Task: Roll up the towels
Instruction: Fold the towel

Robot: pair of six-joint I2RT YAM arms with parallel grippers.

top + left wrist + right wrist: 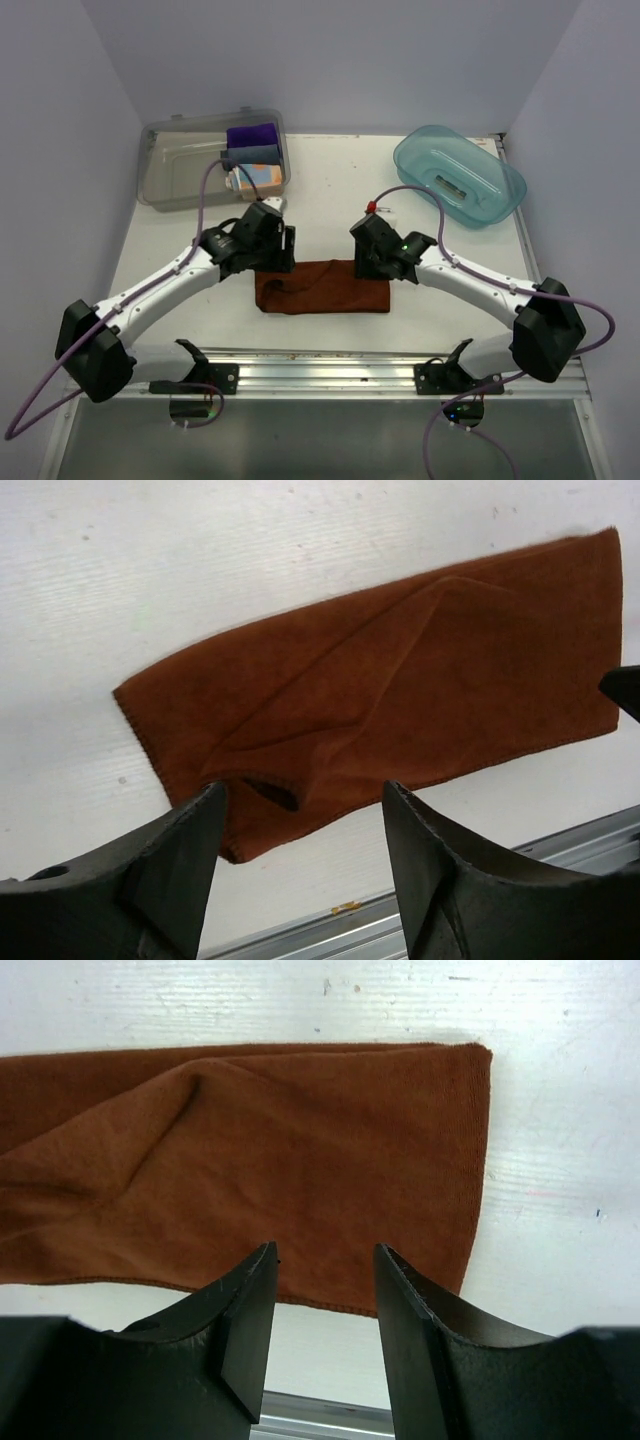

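A rust-brown terry towel (320, 287) lies folded into a long strip on the white table, between my two grippers. Its left end is creased, with a small open fold (270, 792). My left gripper (278, 250) hangs open just above that end, and nothing sits between its fingers (305, 790). Over the towel's squared right end (440, 1160) my right gripper (366, 252) is also open and empty (325, 1250). A patterned orange and pale blue towel (256, 178) lies in the clear bin, mostly in view.
The clear plastic bin (170, 175) stands at the back left, with a purple cloth (250, 135) and a rolled grey-blue cloth (252, 155) at its right end. A teal tub (460, 175) is at the back right. An aluminium rail (330, 365) runs along the near edge.
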